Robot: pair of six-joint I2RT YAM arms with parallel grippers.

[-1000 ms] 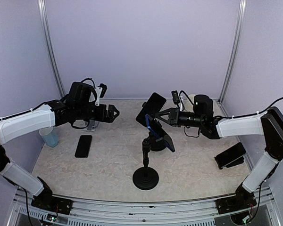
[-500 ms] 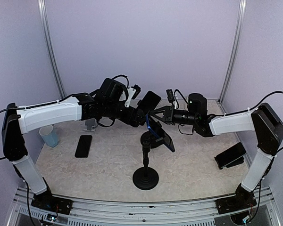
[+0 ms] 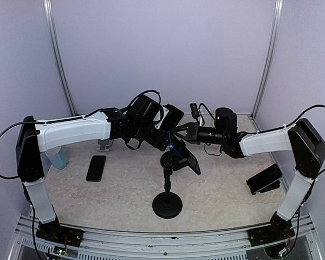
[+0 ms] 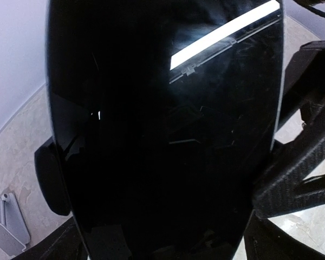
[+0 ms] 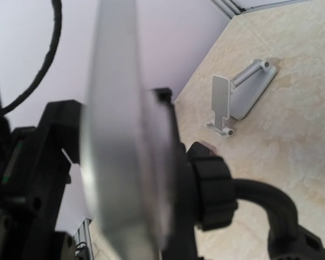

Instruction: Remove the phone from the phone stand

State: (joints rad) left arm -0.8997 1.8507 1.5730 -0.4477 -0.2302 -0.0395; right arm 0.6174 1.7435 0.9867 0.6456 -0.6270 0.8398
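The black phone (image 3: 173,115) stands tilted in the clamp of a gooseneck phone stand (image 5: 211,187) at mid-table. Its dark screen (image 4: 168,135) fills the left wrist view. My left gripper (image 3: 163,130) has come up to the phone from the left, jaws open wide on either side of its lower end. My right gripper (image 3: 177,134) comes in from the right, shut on the phone's edge. The right wrist view shows the phone's grey edge (image 5: 119,162) close and blurred. The right gripper's fingers (image 4: 298,179) show at the phone's right.
In front stands a second stand with a round base (image 3: 167,206), carrying a blue-cased phone (image 3: 185,155). A black phone (image 3: 96,168) lies flat on the left near a blue cup (image 3: 57,157) and a silver stand (image 3: 104,143). Another phone leans on a wedge (image 3: 264,179) at the right.
My left arm has swung from the left side of the table over to the phone, its gripper still open. The right gripper has shifted slightly left and stays shut on the phone's edge.
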